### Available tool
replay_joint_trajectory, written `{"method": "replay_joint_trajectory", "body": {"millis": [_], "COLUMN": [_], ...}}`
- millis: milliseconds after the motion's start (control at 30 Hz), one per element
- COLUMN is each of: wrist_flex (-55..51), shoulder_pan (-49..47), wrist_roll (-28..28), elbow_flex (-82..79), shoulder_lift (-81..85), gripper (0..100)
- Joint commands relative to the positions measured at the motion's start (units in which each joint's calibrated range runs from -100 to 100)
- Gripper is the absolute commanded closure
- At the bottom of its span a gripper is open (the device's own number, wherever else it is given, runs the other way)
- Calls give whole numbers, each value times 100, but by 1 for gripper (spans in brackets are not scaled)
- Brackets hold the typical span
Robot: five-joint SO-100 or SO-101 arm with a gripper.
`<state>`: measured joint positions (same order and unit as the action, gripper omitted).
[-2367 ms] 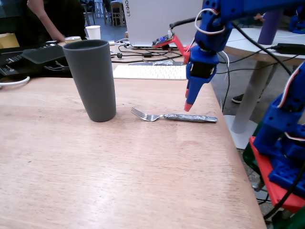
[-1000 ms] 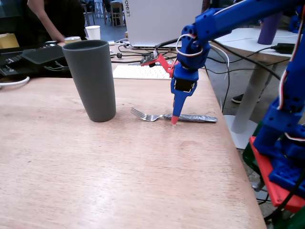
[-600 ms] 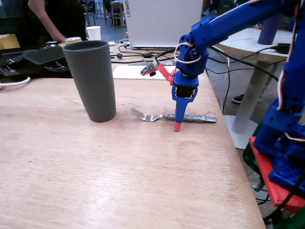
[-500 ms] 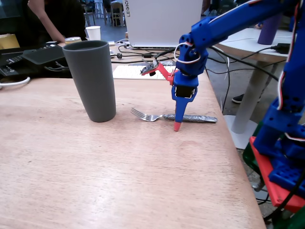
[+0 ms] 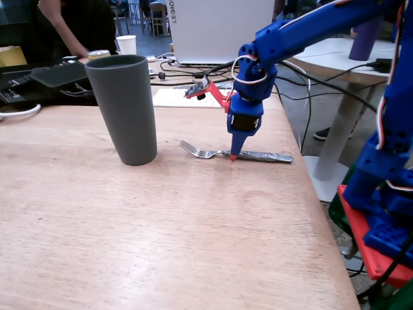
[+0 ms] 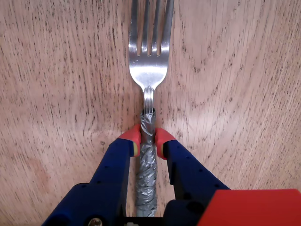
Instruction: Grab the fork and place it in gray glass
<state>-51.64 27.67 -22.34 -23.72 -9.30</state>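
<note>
Wrist view: hand (image 6: 147, 137) pinches the fork (image 6: 148, 70) — foil-wrapped handle between its red fingertips (image 6: 132, 136).

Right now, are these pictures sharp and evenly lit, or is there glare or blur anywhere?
In the wrist view the fork and the wood grain are crisp, with a soft shine on the metal and the gripper closed on its wrapped handle. In the fixed view the near table has a pale sheen, the gray glass looks matte, and the background is slightly soft.
</note>
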Motion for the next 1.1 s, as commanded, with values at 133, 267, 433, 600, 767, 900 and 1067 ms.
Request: {"method": "replay_joint_trajectory", "body": {"millis": [133,267,433,600,767,900,1067], "wrist_flex": [-1019,-1364,-1265,-1232,-1224,-321,1748], "shoulder_pan": [59,59,59,-110,-381,-973,-1227], "wrist_roll": [-5,5,5,5,15,176,415], "elbow_flex": [-163,-172,-68,-21,970,1329,1338], "shoulder_lift": [1350,2370,3202,3914,4000,4000,4000], "gripper": [100,100,100,100,100,100,100]}}
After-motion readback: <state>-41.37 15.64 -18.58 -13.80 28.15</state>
